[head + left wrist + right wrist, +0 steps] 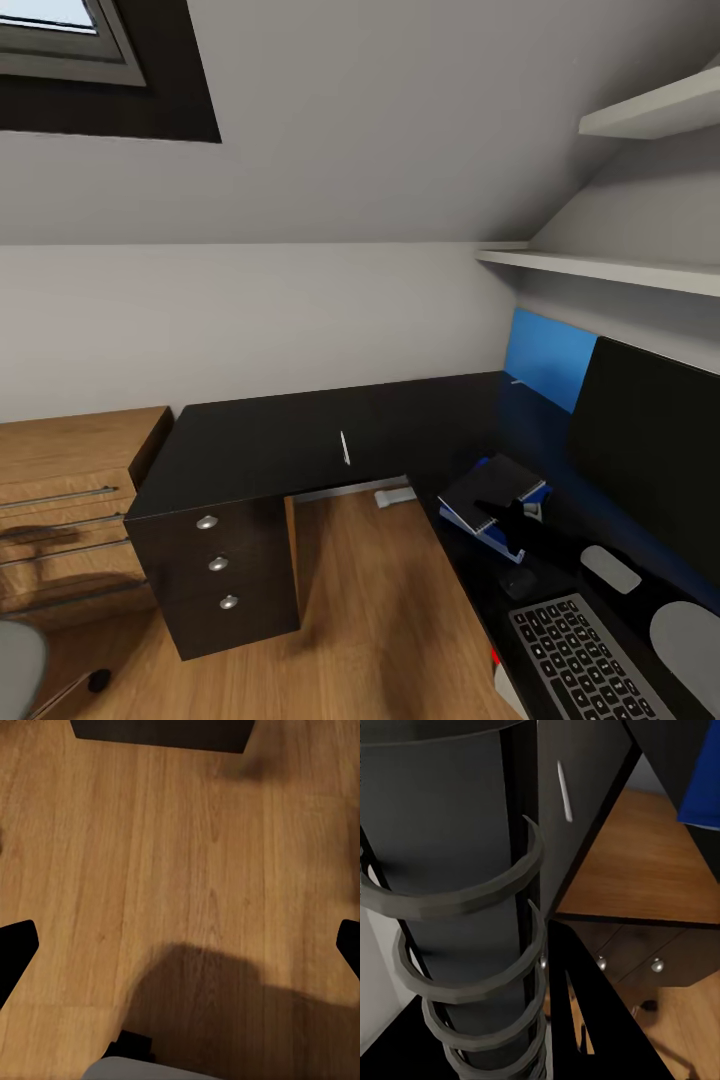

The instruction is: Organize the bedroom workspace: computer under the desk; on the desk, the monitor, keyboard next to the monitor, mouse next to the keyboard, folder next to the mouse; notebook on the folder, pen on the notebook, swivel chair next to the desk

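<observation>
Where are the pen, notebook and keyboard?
pen (344,447), head view, middle of the white stick lying on the desk top.
notebook (490,485), head view, grey cover, resting on the blue folder.
keyboard (575,655), head view, centre of the key rows.

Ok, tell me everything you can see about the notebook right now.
The notebook is a thin dark grey rectangle with a pale edge. It rests tilted on the blue folder, on the black desk in front of the monitor. The right gripper, dark against it, sits at its near edge. In the right wrist view, grey spiral rings run along its spine.
</observation>
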Robot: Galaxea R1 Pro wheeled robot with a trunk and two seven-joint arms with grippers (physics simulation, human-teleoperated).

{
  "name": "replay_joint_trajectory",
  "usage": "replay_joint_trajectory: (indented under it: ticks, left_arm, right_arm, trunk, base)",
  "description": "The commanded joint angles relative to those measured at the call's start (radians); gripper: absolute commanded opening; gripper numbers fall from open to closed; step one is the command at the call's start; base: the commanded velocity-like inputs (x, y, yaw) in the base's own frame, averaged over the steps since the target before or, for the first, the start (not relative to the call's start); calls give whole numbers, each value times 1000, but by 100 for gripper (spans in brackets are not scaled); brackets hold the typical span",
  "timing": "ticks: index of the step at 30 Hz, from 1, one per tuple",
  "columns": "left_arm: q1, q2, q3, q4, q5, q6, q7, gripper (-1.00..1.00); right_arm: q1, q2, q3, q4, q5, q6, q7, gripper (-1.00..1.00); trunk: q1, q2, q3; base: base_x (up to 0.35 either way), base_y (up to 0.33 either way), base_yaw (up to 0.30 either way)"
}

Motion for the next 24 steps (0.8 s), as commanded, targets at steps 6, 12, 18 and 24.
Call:
replay_joint_trajectory:
  ticks: [6,12,18,24]
  left_arm:
    - [0,1,-7,-2,4,-4,8,100]
    - [0,1,-7,-2,5,-29,8,100]
    - [0,0,-8,-1,4,-41,8,100]
    - [0,-1,-8,-2,4,-42,8,100]
  right_arm:
    - [-1,0,7,1,-11,4,4,-100]
    - [-1,1,6,1,-11,4,4,-100]
    - [-1,1,7,1,-10,3,5,-100]
    - [-1,1,6,3,-10,2,6,-100]
  trunk:
    - [0,-1,-1]
    - [0,-1,-1]
    - [0,-1,-1]
    - [0,-1,-1]
  base:
    - [171,0,0]
    - [259,0,0]
    - [133,0,0]
    - [21,0,0]
